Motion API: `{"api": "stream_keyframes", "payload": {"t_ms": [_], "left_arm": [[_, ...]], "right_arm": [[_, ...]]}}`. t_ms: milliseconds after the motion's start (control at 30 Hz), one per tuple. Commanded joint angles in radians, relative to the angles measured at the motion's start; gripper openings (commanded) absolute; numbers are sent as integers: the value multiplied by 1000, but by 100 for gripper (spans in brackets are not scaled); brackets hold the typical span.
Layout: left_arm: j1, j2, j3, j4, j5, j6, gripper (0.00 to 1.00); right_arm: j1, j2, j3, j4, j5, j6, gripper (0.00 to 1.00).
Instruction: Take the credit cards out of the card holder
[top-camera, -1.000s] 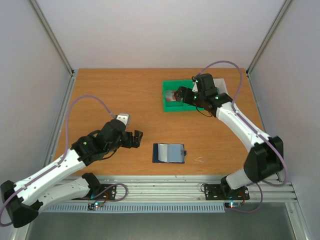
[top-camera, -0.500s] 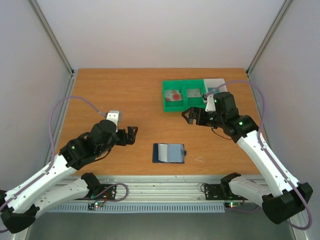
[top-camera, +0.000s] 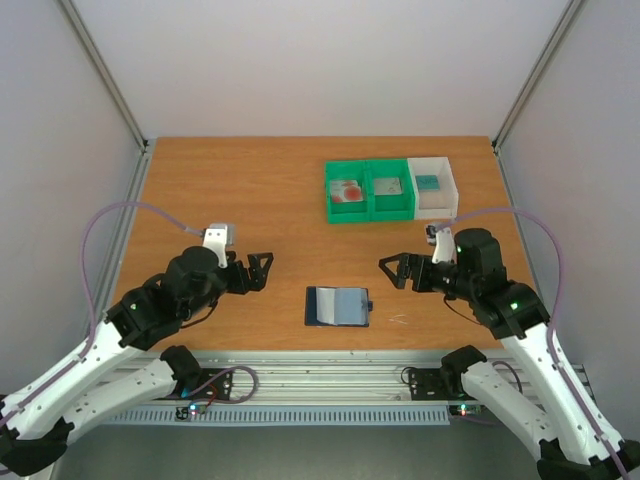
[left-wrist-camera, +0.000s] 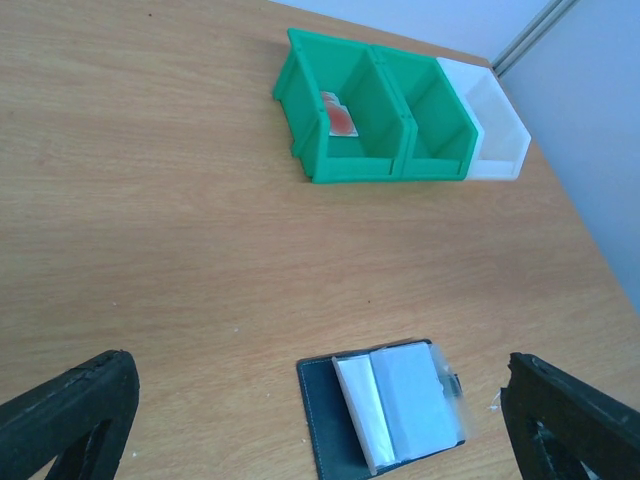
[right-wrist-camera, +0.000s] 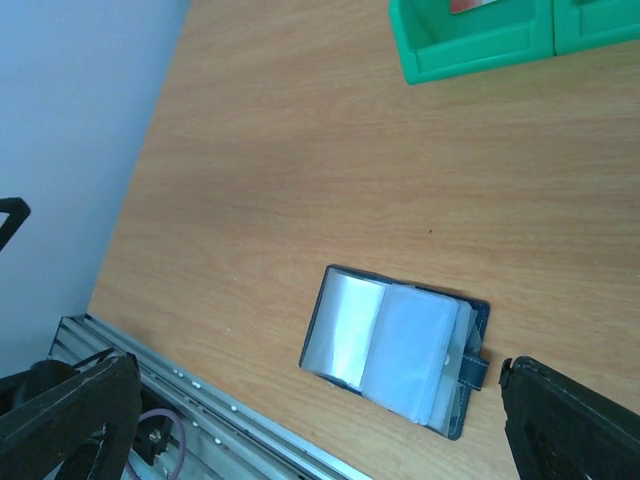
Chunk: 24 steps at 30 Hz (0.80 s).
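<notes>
The right arm has swung back from over the green bin (top-camera: 366, 214) in the last second, and the right pincer (top-camera: 392, 272) now hangs near the card holder (top-camera: 338, 306), off to its right. The left pincer (top-camera: 261, 272) has drifted back a bit too, on the other side. Both are spread wide and holding nothing. The holder lies open flat on the table (top-camera: 230, 190) near the front edge, and its clear sleeves look empty to me, though I can't be sure. A red card (top-camera: 347, 190) and a grey card (top-camera: 387, 186) sit in the green bin, and a teal card (top-camera: 427, 183) in the white bin (top-camera: 449, 190). So I'd guess that was the last drop-off and the job is basically done.
</notes>
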Motion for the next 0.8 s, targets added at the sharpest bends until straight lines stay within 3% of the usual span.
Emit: {"api": "stream_keyframes", "payload": {"t_ms": [0, 767], "left_arm": [[4, -37, -51, 107, 12, -3, 99], [4, -96, -132, 172, 16, -16, 99]], "right_arm": [[4, -71, -28, -20, 18, 13, 99], [3, -127, -69, 9, 4, 64, 98]]}}
